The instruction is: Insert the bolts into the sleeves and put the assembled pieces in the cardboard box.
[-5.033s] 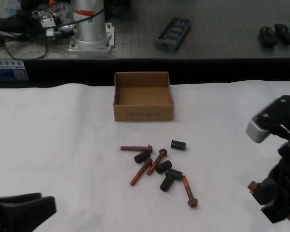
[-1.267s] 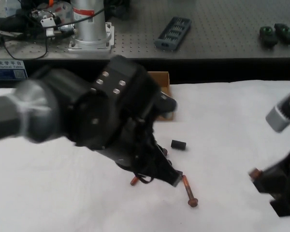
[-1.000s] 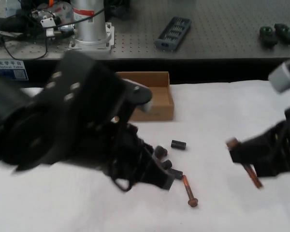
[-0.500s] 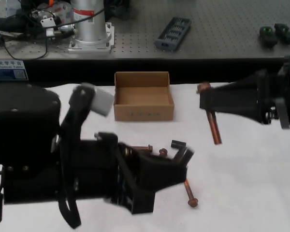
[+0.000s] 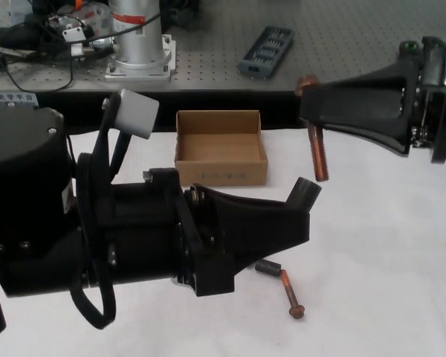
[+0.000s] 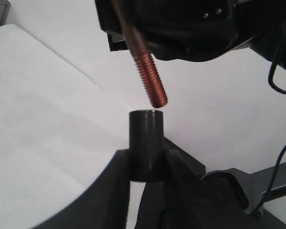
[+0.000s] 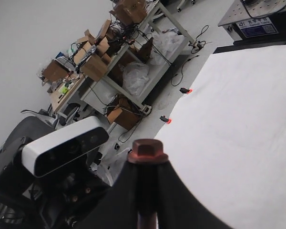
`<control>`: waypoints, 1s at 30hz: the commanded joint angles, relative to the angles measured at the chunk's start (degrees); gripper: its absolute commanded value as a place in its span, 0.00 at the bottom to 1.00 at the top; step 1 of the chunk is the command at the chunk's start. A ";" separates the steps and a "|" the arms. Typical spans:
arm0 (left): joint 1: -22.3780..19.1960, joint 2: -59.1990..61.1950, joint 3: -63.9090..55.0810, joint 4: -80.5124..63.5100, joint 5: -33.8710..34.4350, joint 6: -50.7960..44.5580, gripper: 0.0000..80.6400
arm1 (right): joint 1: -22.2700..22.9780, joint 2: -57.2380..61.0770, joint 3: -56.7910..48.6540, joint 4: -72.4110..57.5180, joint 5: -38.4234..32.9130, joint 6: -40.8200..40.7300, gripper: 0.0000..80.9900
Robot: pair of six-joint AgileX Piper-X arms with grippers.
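A black sleeve [image 6: 147, 143] stands upright above the white-covered bench [image 5: 372, 245], clamped between the fingers of the left gripper [image 6: 147, 166]. Just over its mouth hangs a copper bolt [image 6: 150, 81], thread down, pinched by the fingers of the right gripper [image 7: 147, 187]. The cardboard box [image 5: 221, 176] sits behind, and a loose bolt [image 5: 290, 294] lies on the cloth. The right wrist view takes in cluttered shelves [image 7: 119, 62] across the room.

One copper bolt [image 5: 319, 155], hex head up and threaded end down, hangs near-vertical in the upper right of the high view. Tip just above the open mouth of a black sleeve [image 5: 305, 193], not entered. Open-topped cardboard box [image 5: 221, 174] at upper centre. A second bolt [image 5: 290, 295] and second sleeve [image 5: 267, 268] lie just beside each other at lower centre.
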State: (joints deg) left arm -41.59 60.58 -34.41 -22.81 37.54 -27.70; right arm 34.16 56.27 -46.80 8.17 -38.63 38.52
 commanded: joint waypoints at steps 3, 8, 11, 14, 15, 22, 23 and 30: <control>0.11 -0.80 -0.15 -2.14 0.92 -2.42 0.01 | 0.00 -0.40 -0.23 -2.30 -0.53 0.06 0.04; 0.11 -0.80 -0.15 -4.68 1.81 -3.62 0.01 | 0.00 -0.40 -0.23 -2.49 -0.30 0.06 0.04; 0.11 -0.80 -0.15 -5.21 1.81 -3.59 0.01 | 0.00 -0.40 -0.23 -2.49 -0.05 0.06 0.04; 0.11 -0.80 -0.15 -6.14 1.81 -3.69 0.01 | 0.00 -0.40 -0.23 -2.49 -0.05 0.06 0.04; 0.11 -0.80 -0.15 -6.15 1.81 -3.69 0.01 | 0.00 -0.40 -0.23 -2.49 -0.05 0.06 0.04; 0.11 -0.80 -0.15 -6.13 1.69 -4.96 0.01 | 0.00 -0.40 -0.23 -2.49 -0.06 0.17 0.04; 0.11 -0.80 -0.15 -6.13 1.49 -4.96 0.01 | 0.00 -0.40 -0.23 -2.49 -0.06 0.43 0.04; 0.11 -0.80 -0.15 -6.53 1.26 -4.96 0.01 | 2.09 -0.40 -0.23 -2.49 0.34 0.93 0.04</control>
State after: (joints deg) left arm -41.59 60.58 -34.34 -27.17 38.68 -31.89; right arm 35.76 56.27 -46.80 6.35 -38.08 39.36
